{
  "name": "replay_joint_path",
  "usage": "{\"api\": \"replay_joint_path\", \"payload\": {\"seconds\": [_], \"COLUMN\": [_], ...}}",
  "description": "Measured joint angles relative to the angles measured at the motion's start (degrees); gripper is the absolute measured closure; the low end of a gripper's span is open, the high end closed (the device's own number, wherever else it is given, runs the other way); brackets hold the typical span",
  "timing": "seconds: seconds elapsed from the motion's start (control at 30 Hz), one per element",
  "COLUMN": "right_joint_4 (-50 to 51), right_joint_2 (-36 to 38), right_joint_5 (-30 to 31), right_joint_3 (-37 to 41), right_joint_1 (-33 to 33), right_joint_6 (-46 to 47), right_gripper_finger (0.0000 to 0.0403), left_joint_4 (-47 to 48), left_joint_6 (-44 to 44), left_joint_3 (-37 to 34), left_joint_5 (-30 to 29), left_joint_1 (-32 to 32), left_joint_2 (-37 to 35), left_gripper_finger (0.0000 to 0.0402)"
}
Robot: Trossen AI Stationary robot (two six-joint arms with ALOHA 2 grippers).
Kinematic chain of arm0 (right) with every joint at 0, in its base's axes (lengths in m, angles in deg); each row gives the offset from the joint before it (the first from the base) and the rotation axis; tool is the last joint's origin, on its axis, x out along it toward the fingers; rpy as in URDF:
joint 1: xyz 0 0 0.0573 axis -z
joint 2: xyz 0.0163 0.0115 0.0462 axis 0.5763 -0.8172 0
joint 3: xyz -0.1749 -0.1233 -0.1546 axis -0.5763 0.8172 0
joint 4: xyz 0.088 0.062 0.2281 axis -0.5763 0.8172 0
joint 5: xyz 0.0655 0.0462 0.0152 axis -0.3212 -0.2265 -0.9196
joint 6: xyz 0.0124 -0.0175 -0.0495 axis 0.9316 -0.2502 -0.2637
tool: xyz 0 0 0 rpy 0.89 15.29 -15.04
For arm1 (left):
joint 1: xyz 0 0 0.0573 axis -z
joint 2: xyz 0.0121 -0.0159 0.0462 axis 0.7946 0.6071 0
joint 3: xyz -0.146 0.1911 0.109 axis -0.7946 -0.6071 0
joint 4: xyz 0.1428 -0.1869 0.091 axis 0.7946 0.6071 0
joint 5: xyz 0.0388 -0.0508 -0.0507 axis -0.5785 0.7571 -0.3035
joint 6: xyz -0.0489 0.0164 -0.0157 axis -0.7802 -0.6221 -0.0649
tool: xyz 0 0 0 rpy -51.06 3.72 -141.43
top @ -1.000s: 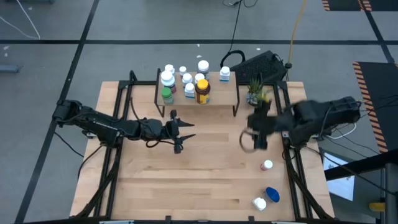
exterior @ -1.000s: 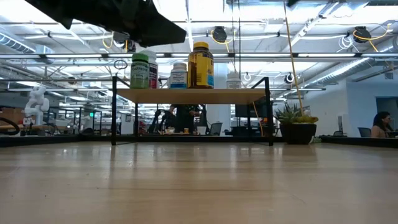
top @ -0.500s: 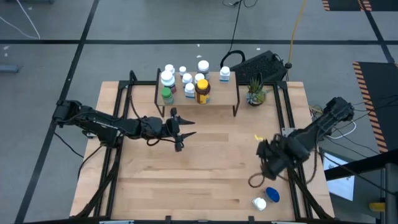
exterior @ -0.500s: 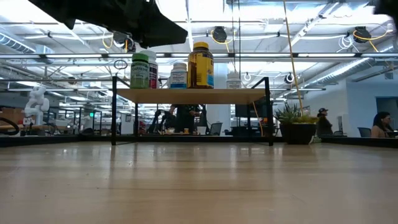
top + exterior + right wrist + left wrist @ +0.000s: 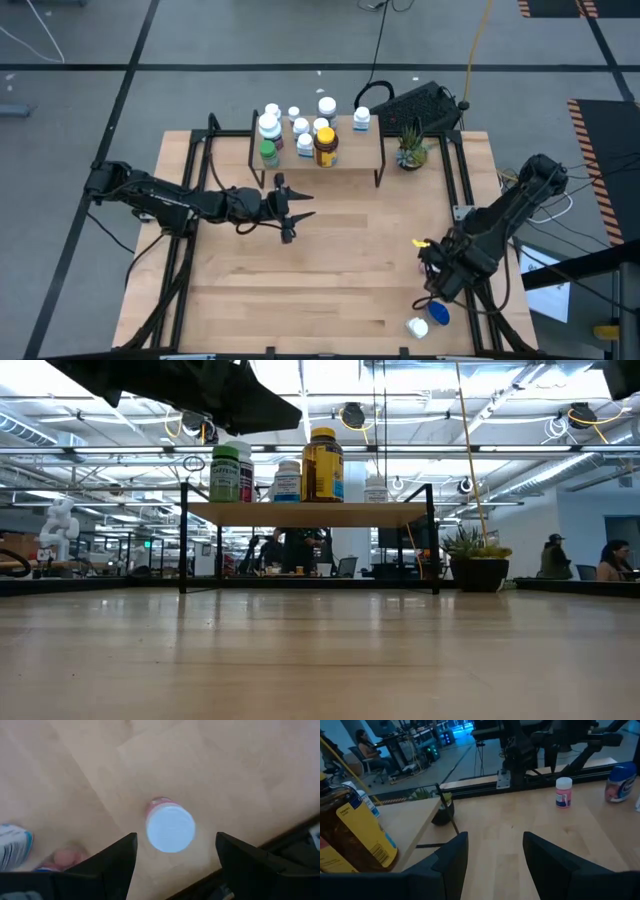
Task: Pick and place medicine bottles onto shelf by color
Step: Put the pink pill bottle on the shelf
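My right gripper's (image 5: pixel 172 851) jaws gape wide, looking straight down on the pink-labelled bottle (image 5: pixel 169 826), which stands upright on the counter (image 5: pixel 330 270) at its four o'clock edge, cap between them. Left gripper (image 5: pixel 492 851), open, waits near the shelf (image 5: pixel 345 146).

Ten bottles upright on shelf (image 5: pixel 345 150); pink-labelled bottle (image 5: pixel 169 826) upright on table; blue bottle (image 5: pixel 437 313) upright.

Bottles (image 5: pixel 298 133) on shelf (image 5: pixel 345 155), plant (image 5: pixel 409 151) right

Grey floor (image 5: pixel 250 40) with dark lines; bright ceiling lights (image 5: pixel 300 375); desks beyond.
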Motion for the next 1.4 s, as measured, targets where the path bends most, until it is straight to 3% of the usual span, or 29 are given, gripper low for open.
{"api": "replay_joint_path", "payload": {"seconds": [0.37,0.6,0.7,0.9,1.17,1.4], "right_joint_4": [-6.3,-7.1,-7.3,-8.4,-13.3,-17.7], "right_joint_2": [0.0,0.4,1.3,5.2,12.7,14.9], "right_joint_5": [-0.1,-0.2,-0.2,-0.2,-0.1,0.1], "right_joint_3": [6.9,8.2,8.2,8.2,8.2,1.1], "right_joint_1": [0.0,0.0,0.4,3.2,12.6,30.0], "right_joint_6": [-14.6,-16.9,-17.1,-16.8,-18.6,-38.3], "right_gripper_finger": [0.014,0.0144,0.0167,0.025,0.0251,0.0244], "left_joint_4": [0.2,1.5,1.6,1.6,1.6,1.6], "left_joint_6": [1.0,0.0,-0.6,-0.9,-1.3,-2.0], "left_joint_3": [0.0,0.0,0.0,0.0,0.0,0.0], "left_joint_5": [0.0,0.0,0.0,0.0,0.0,0.0], "left_joint_1": [-0.1,-0.1,-0.1,-0.1,-0.1,-0.1], "left_joint_2": [0.0,0.0,0.0,0.0,0.0,0.0], "left_gripper_finger": [0.0211,0.021,0.021,0.021,0.021,0.021]}}
